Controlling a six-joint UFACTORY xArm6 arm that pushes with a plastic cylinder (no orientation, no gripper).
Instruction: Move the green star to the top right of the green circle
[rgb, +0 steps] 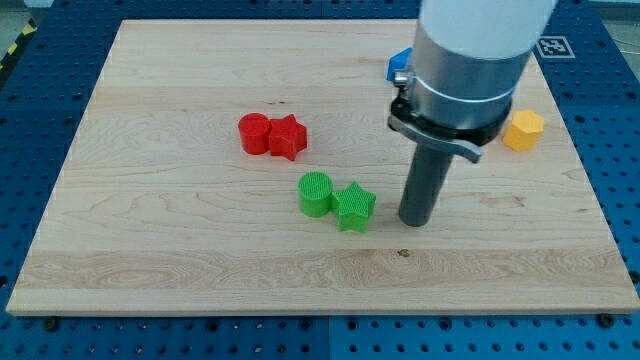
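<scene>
Camera view: my tip (415, 220) stands just right of the green star (354, 207), apart from it; the star touches the green circle (316, 193) on its left. No fingers here.

1. Pale wooden board (180, 250), visible grain running lengthwise, a few small dark knots, smooth matt finish.
2. Blue metal-looking base (40, 100) under the board, matt, perforated with rows of small holes.
3. Green star (354, 207) and green circle (316, 193): plastic-looking, matt, fine ridged lines across the tops.
4. Red circle (254, 132) and red star (288, 136): same plastic look, matt, faintly ribbed.
5. Orange block (523, 130): smooth plastic, slight sheen on the top face.
6. Blue block (399, 66): plastic, mostly hidden.
7. Dark rod ending in my tip (415, 222): matt dark grey, smooth.
8. Arm housing (470, 50) above the rod: brushed silvery metal with a soft sheen, black collar beneath.
</scene>
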